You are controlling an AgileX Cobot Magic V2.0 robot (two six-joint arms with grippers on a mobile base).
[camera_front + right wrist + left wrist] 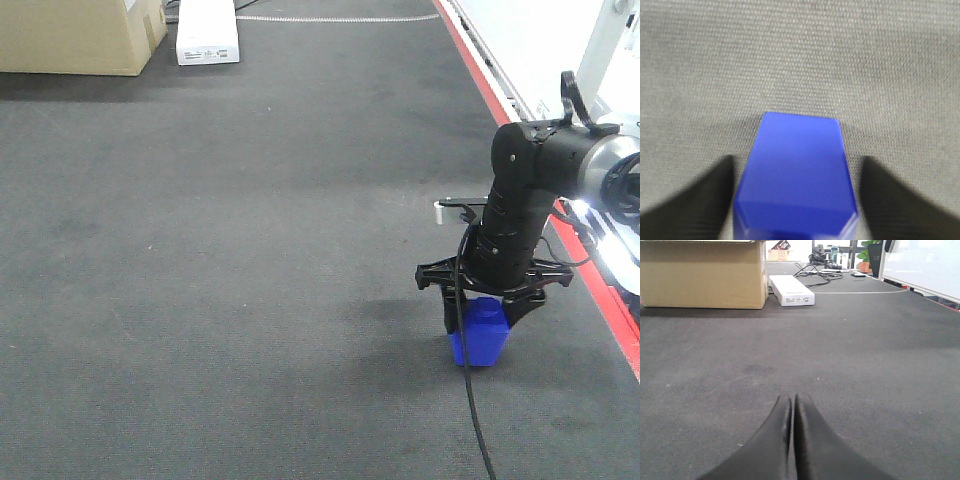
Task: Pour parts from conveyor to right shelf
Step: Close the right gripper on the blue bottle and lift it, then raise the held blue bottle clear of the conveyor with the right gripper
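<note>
Exterior front-facing: one blue block (480,338) between right gripper's (483,320) two parted fingers (685,210); left gripper (792,400) closed.

Item: one glossy blue block (797,175), standing at 6 o'clock on the dark grey, finely woven conveyor belt (800,55). Right gripper (797,162) straddles it, with black fingers (695,200) at 8 and 4 o'clock, spread apart, a thin shadowed gap beside each tip. View slightly blurred.

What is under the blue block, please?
The blue block stands on the dark grey conveyor, inside the open right end effector. The patch of belt directly beneath it is covered by the block itself.
</note>
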